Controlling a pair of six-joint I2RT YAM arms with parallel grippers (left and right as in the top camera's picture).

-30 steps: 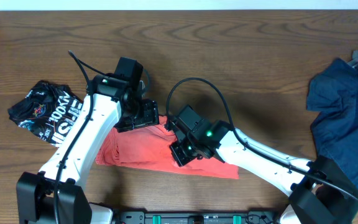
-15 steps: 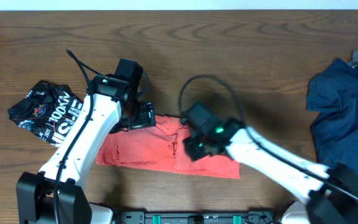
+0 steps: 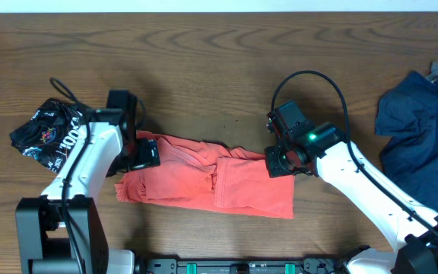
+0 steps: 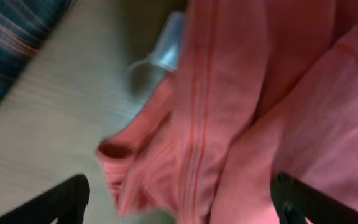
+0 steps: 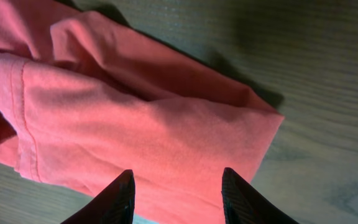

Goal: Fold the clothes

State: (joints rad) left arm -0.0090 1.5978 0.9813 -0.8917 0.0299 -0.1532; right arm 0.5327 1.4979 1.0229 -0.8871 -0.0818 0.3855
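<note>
broadly, the wooden table [image 3: 219, 61] carries three garments: the coral-red t-shirt [image 3: 204, 183] lies as a long, rumpled band near the front edge, in the middle; the navy garment [image 3: 420, 144] is heaped at the far right, well apart from it; and the black white-lettered garment [image 3: 48, 137] is bunched at the far left. the shirt looks partly folded lengthways, with ridges along its upper edge and a loose flap near the middle, so i judge the step in hand is to tidy this band and then fold it across. the left gripper [image 3: 144, 154] sits over the shirt's left end with its fingers [image 4: 67, 198] spread wide and nothing pinched. the right gripper [image 3: 281, 164] hovers at the right end, its jaws apart too, the cloth lying flat beneath them rather than held. to do it well, each should take one corner of the same end low at the edge, catch all the layers, lift only a little, and carry it over so the edges meet. the puckered hem [image 4: 114, 152] at the left end and the small pale tag [image 4: 166, 50] beside it want smoothing or tucking in first.
</note>
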